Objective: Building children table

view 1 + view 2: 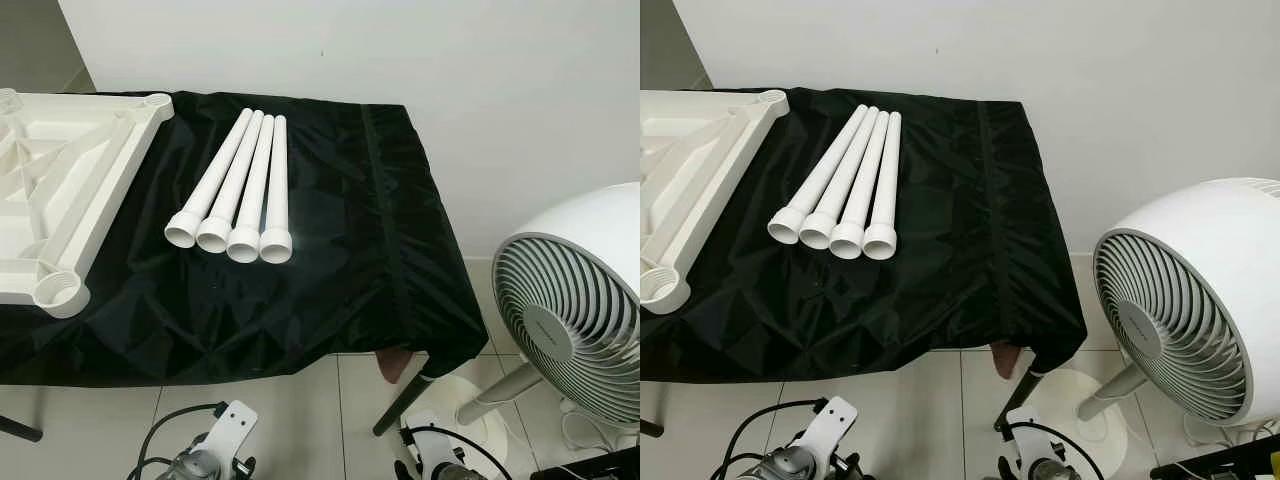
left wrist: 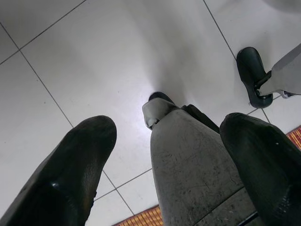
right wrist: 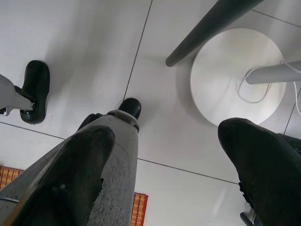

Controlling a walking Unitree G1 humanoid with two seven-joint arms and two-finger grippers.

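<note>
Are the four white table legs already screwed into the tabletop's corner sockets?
No. The four white legs lie side by side on the black cloth, apart from the upturned tabletop, whose corner socket is empty.

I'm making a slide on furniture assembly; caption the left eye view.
Four white table legs lie side by side on a black cloth beside the upturned tabletop, fan at right.
</note>
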